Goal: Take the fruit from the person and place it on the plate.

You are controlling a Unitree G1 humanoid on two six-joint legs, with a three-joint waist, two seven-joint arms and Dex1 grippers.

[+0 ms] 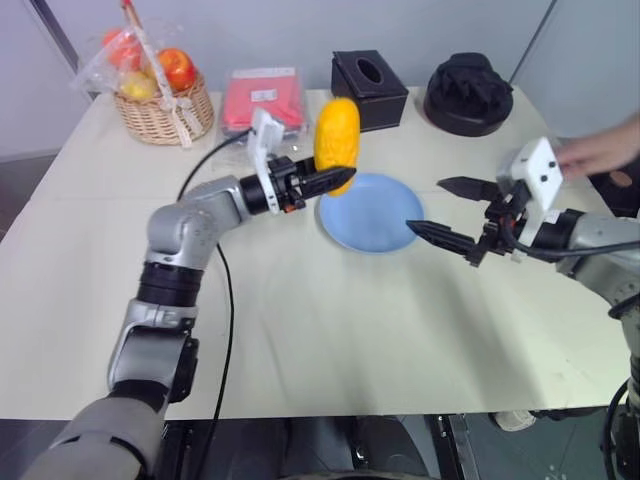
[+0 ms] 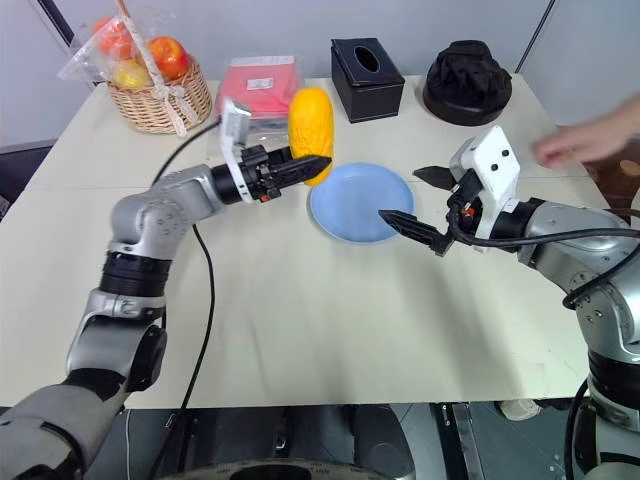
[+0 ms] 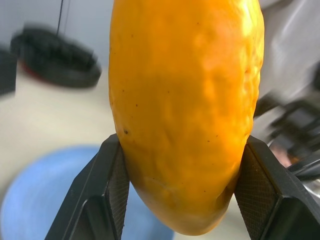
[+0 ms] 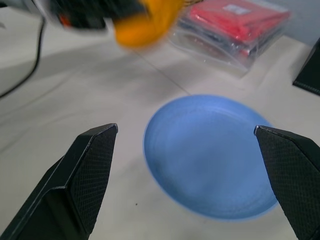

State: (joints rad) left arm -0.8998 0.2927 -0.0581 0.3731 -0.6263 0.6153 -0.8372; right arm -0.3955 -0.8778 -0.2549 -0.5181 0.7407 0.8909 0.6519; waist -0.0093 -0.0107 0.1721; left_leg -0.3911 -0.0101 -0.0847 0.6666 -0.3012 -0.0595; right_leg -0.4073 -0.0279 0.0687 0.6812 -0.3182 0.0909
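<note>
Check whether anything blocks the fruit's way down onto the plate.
Nothing visible does. The left claw holds the fruit upright over the plate's near left rim, and the plate is bare. The open right claw hovers at its right edge, off the path.

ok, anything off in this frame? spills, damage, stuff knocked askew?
Nothing stands out. The fruit is clamped upright near its lower end in the left gripper, above the near-left edge of the empty plate. Right gripper hangs open beside the plate. The basket, red packet and tissue box sit undisturbed.
</note>
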